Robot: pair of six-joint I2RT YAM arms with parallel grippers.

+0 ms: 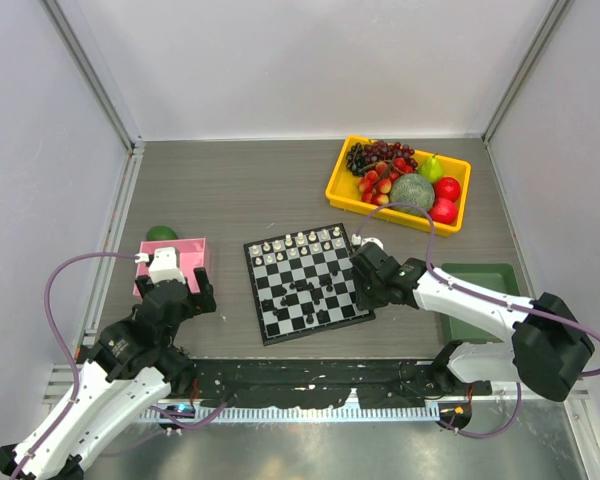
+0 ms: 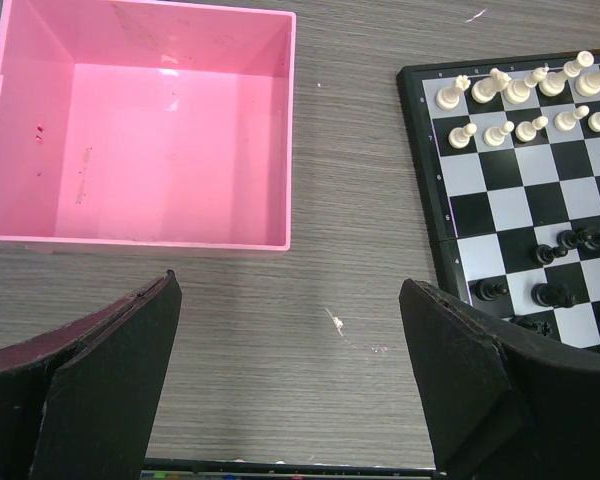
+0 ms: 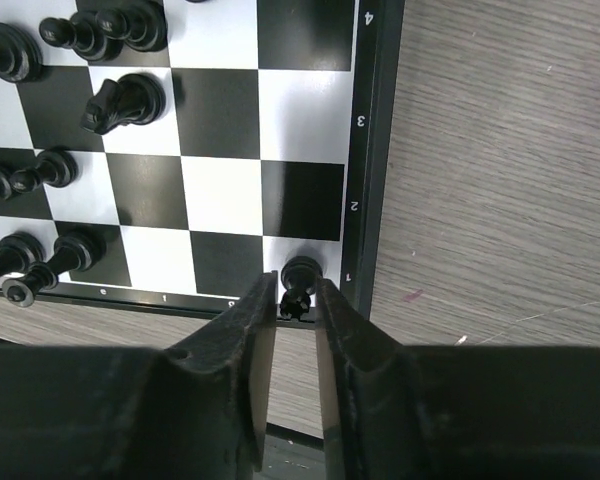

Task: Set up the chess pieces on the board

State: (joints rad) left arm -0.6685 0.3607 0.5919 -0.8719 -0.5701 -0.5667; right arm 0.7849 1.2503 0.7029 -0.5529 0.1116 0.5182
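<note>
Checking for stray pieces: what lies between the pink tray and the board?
Nothing but bare tabletop between the pink tray and the board, save small pale flecks; the left wrist view shows it.

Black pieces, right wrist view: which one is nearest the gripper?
The black piece on the corner square beside numeral 1, between the fingertips of the right gripper; the others stand away to its left.

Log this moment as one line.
right gripper: slightly open around black piece, board corner square | left gripper: open, near pink tray
</note>
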